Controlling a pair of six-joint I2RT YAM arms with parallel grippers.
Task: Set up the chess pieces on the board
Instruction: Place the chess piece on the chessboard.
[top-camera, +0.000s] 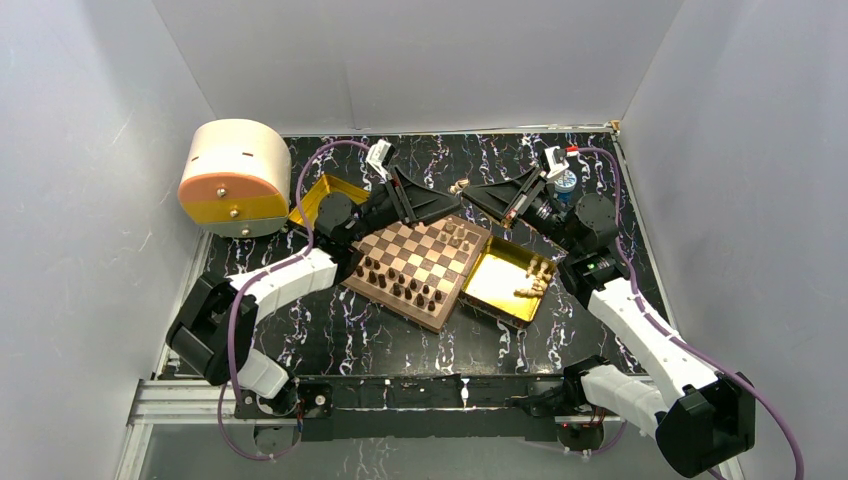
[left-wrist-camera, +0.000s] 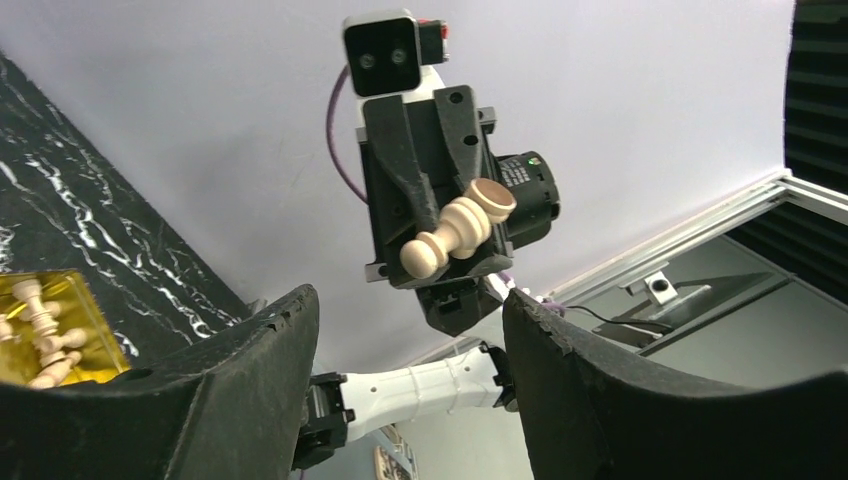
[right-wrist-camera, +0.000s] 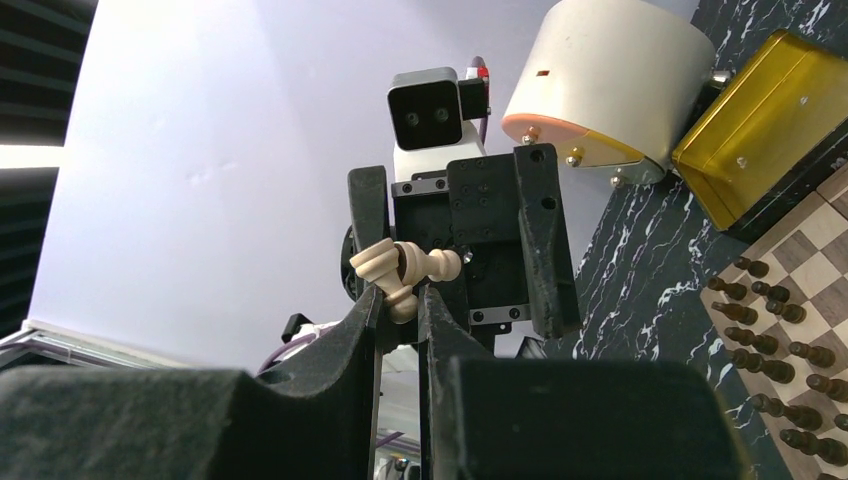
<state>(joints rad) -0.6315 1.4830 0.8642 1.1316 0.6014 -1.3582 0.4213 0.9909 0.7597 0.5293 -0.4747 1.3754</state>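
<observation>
Chess piece (left-wrist-camera: 458, 228) clamped crosswise in right tool (right-wrist-camera: 402, 292), base toward upper right of frame; left tool (left-wrist-camera: 408, 302) apart, just below, facing it.

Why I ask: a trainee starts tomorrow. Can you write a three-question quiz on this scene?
1. True or false: the left gripper is shut on a dark brown chessman.
2. Which gripper holds the light tan wooden chess piece? A left, B right, C neither.
3. Fill in: the loose light tan chessmen lie in the shiny gold square tray on the checked wooden chessboard's ___ side.
Key: 1 false, it is open; 2 B, the right gripper; 3 right.
</observation>
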